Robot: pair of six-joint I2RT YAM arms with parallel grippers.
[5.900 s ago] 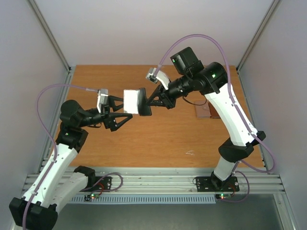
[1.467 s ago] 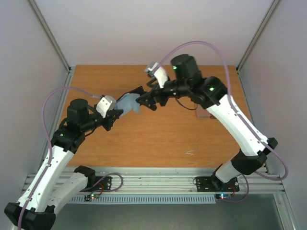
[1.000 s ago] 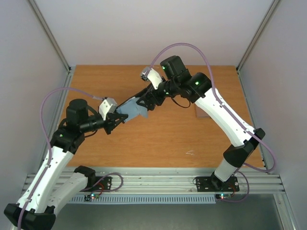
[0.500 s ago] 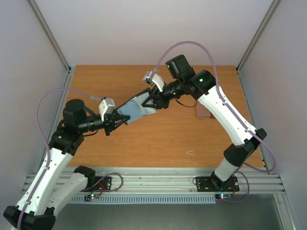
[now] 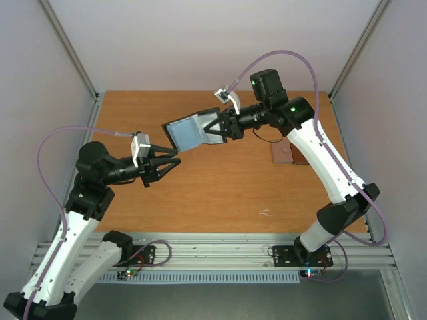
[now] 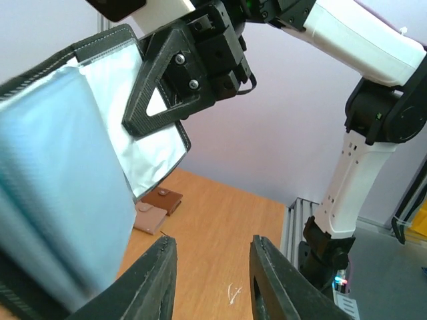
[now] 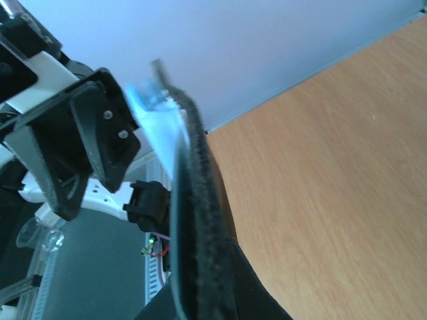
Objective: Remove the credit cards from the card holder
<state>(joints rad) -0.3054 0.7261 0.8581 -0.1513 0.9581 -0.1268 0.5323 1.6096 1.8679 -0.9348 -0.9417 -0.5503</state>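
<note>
Fabric, judged light and floppy, the card holder (image 5: 187, 133) is pinched edgewise by the right end effector (image 5: 217, 127); its free flap could be taken by the open left end effector (image 5: 171, 162).

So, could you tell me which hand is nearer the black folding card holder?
Right. The right hand grips the black card holder in mid-air; the left hand hovers open beside it, not touching.
</note>
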